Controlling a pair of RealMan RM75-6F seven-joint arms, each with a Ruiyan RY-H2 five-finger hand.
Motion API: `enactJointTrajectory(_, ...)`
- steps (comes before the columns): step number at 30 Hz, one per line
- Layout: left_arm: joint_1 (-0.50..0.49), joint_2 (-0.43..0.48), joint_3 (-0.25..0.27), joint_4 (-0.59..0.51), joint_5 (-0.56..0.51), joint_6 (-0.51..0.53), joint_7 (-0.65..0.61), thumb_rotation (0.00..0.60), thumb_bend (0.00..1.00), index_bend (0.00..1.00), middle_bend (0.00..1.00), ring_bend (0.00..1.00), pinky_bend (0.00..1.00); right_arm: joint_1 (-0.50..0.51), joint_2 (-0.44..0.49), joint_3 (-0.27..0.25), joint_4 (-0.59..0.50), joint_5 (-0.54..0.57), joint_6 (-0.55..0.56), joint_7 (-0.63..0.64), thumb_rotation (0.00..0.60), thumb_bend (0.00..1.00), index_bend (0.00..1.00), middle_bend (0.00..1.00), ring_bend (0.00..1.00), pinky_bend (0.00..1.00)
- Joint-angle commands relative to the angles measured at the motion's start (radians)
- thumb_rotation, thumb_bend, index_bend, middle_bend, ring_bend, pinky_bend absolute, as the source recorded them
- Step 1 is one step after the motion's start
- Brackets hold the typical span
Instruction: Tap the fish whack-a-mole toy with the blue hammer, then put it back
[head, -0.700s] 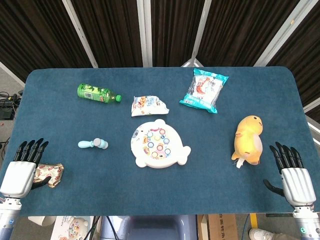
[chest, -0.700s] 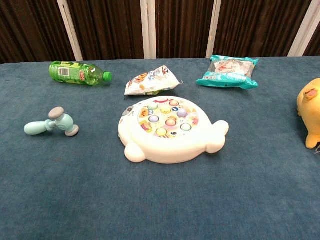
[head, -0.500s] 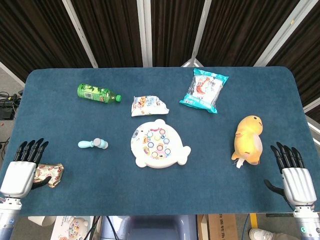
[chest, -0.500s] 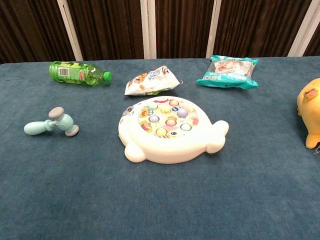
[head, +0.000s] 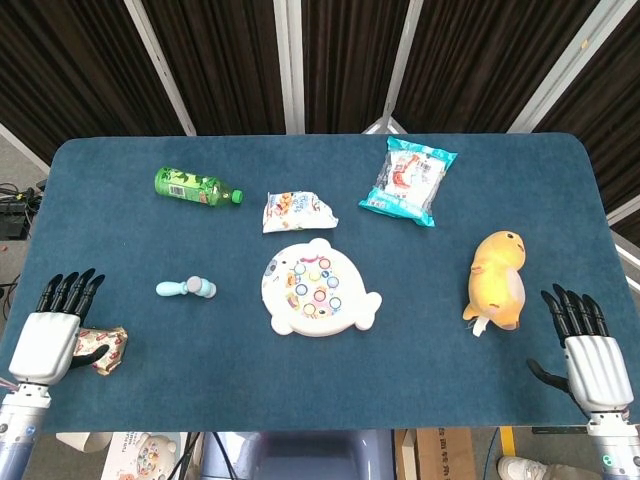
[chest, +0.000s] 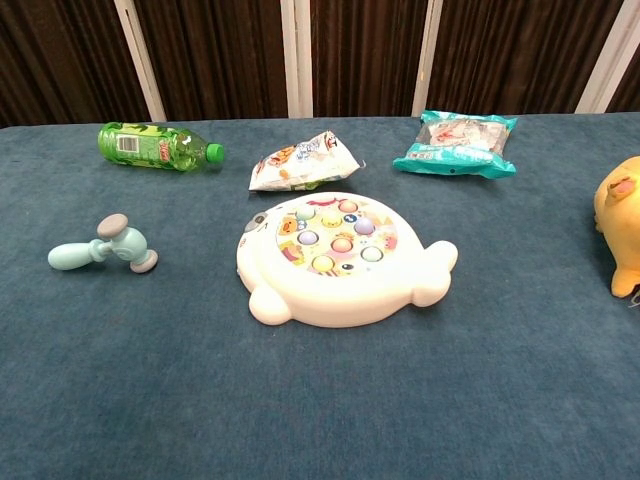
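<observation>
Fig.: Start of task, hammer not yet picked up. The blue hammer (head: 186, 289) lies flat on the bench (head: 120, 230), left of the fish toy (head: 317, 288) and apart from it, w/ a strip of bare cloth between. Its long axis runs roughly left-right: handle end to the left, head w/ grey striking faces to the right, i.e. nearer the toy.

The left hand (head: 45, 340) sits at the near left edge of the bench, fingers (head: 66, 291) straight, slightly spread, pointing to the far side, holding nothing; the hammer lies to the far right of it, so judged the closer hand for the pick. The right hand (head: 592, 365) is at the near right edge, fingers likewise extended and apart, empty, well away from the hammer, w/ the toy in between. Neither hand shows in the chest view.

Judgement: reach needs the left hand to travel far-right and meet the handle across its axis.

Other items: a green bottle (head: 196, 186) far left, label text too small to read; a white snack bag (head: 296, 211) just beyond the toy; a teal snack pack (head: 408, 180) far right, print not legible; a yellow plush (head: 498, 278) right; a crumpled wrapper (head: 105, 349) just beside the left hand. No brand readable in either view
</observation>
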Motion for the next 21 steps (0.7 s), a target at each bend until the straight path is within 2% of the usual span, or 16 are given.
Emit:
enactJointTrajectory(1, -0.038, 0.001, -0.036, -0.02, -0.044, -0.043, 0.042, 0.6, 0.02, 0.02, 0.0, 0.0, 0.02, 0.004, -0.001, -0.002, 0.002, -0.004, -0.006, 0.007, 0.6, 0.19, 0.0, 0.0, 0.0, 0.0)
enactJointTrajectory(5, -0.099, -0.019, -0.089, -0.047, -0.146, -0.126, 0.096, 0.6, 0.08, 0.2, 0.05, 0.0, 0.08, 0.008, -0.002, -0.002, -0.001, -0.006, -0.012, 0.02, 0.6, 0.19, 0.0, 0.0, 0.0, 0.0)
enactJointTrajectory(10, -0.181, -0.066, -0.153, -0.049, -0.285, -0.21, 0.181, 0.6, 0.14, 0.32, 0.12, 0.01, 0.11, 0.013, -0.005, -0.003, -0.002, -0.006, -0.022, 0.03, 0.6, 0.19, 0.0, 0.0, 0.0, 0.0)
enactJointTrajectory(15, -0.255, -0.127, -0.184, -0.019, -0.402, -0.261, 0.286, 0.6, 0.18, 0.39, 0.14, 0.02, 0.11, 0.017, -0.004, -0.001, -0.005, 0.003, -0.033, 0.042, 0.6, 0.19, 0.0, 0.0, 0.0, 0.0)
enactJointTrajectory(21, -0.322, -0.202, -0.187, 0.029, -0.49, -0.283, 0.385, 0.6, 0.25, 0.45, 0.15, 0.02, 0.12, 0.02, -0.001, 0.001, -0.008, 0.012, -0.041, 0.058, 0.6, 0.19, 0.0, 0.0, 0.0, 0.0)
